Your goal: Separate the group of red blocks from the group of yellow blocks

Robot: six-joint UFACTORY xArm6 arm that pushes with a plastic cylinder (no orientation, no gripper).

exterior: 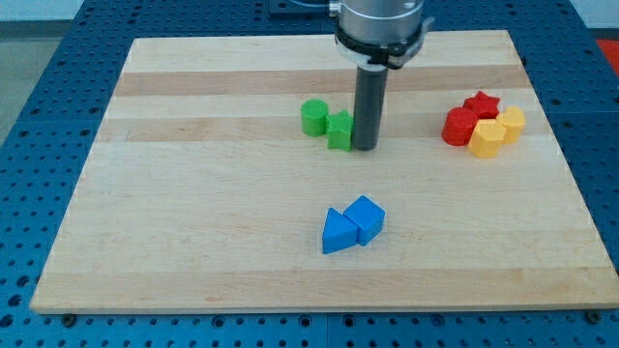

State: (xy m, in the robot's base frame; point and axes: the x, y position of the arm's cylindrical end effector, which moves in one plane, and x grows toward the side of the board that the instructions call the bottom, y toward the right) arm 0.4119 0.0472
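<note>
My tip (366, 147) rests beside the green star block (338, 130), well left of the touching red blocks (467, 120) and yellow blocks (495, 132) at the bench's (193, 242) right; no pincer fitted. Best approach: enter the seam between colours, pushing outward.

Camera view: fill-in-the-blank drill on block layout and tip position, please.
1. My tip stands just right of the two ____ blocks.
2. The red blocks touch the ____ blocks.
3. The two blue blocks lie toward the view's ____ of the board.
Missing words: green; yellow; bottom.
</note>
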